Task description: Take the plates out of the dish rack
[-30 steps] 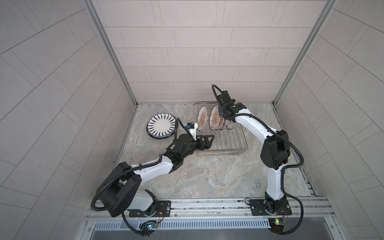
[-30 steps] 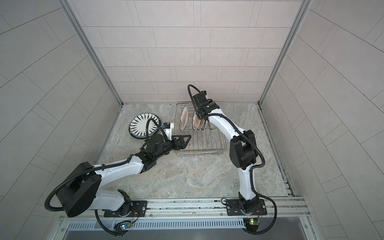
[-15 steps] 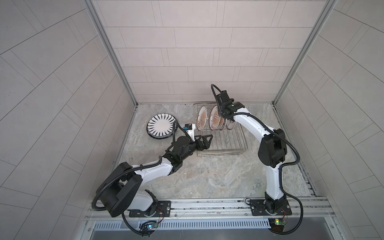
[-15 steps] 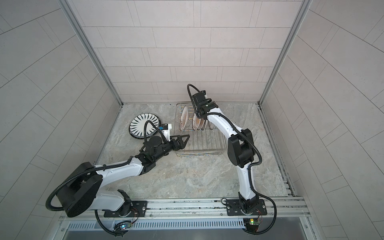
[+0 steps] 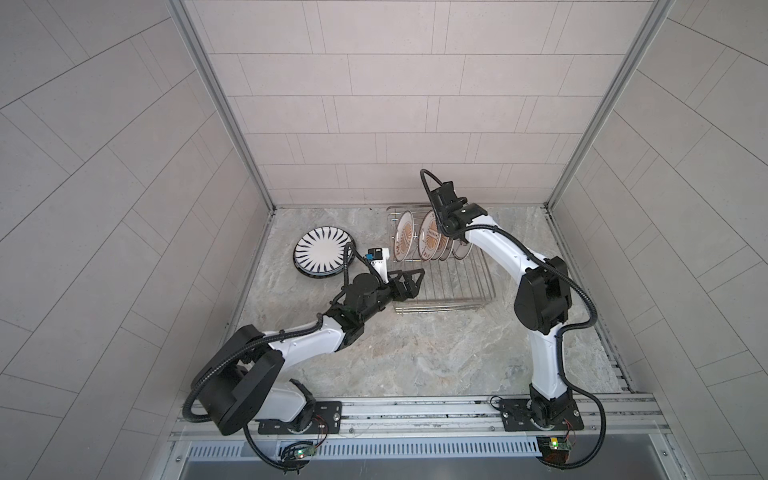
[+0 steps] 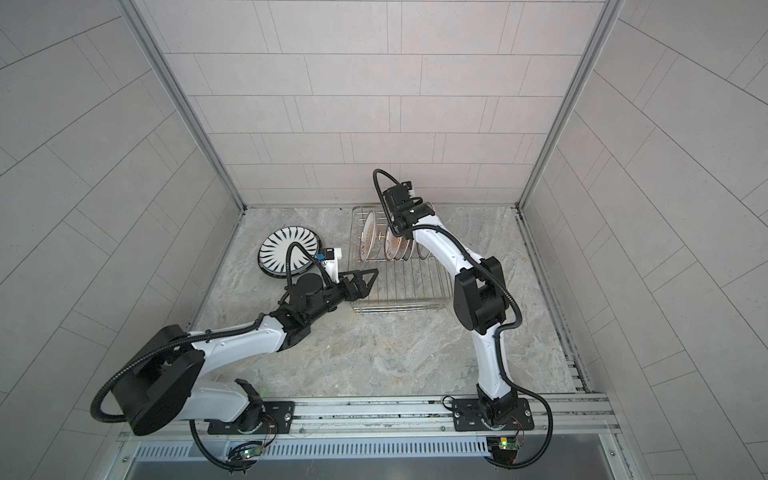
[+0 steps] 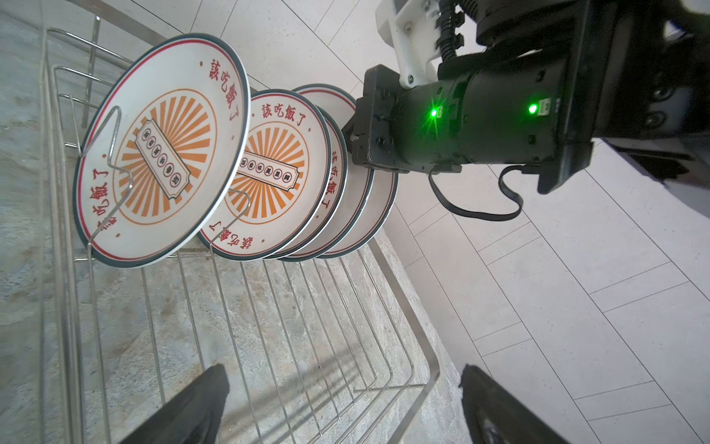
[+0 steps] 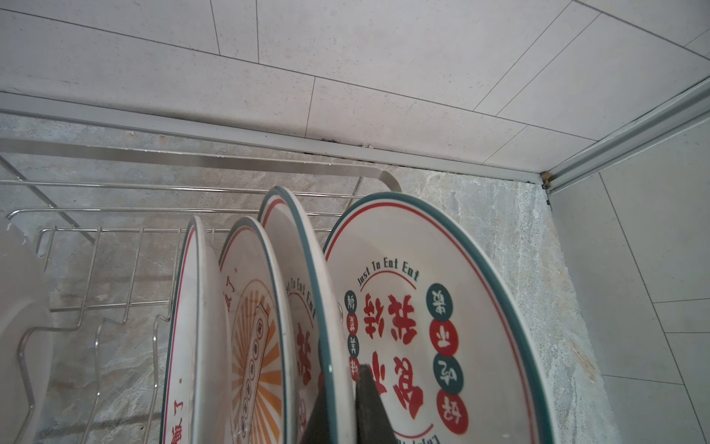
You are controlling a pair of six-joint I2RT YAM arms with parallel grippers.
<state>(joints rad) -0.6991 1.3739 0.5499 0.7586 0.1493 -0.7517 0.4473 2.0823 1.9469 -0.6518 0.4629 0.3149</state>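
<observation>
Top views: dish rack (image 5: pixel 449 286) toward the back of the desk (image 5: pixel 415 357), several plates (image 5: pixel 430 241) upright at its far end. Striped plate (image 5: pixel 322 255) flat on the desk left of the rack (seemingly atop another). Left gripper (image 5: pixel 415 281) low at the rack's near-left corner.

Left wrist view: left gripper spread wide with nothing between the jaws, aimed along the bare wire bars toward the plates. Right gripper (image 7: pixel 349 140) reaching in among the upper rims of the rearmost plates.

Right wrist view: right gripper pinched shut on the rim of a red-lettered plate (image 8: pixel 286 246), second from the end of the row and close between its neighbours.

Step in hand, by the look of it: securing the grasp before pulling this plate out. Needed next: a straight upward lift, plate kept upright and clear of prongs and neighbouring rims. Then a carry to the desk stack, or perhaps a handover to the open left gripper.
</observation>
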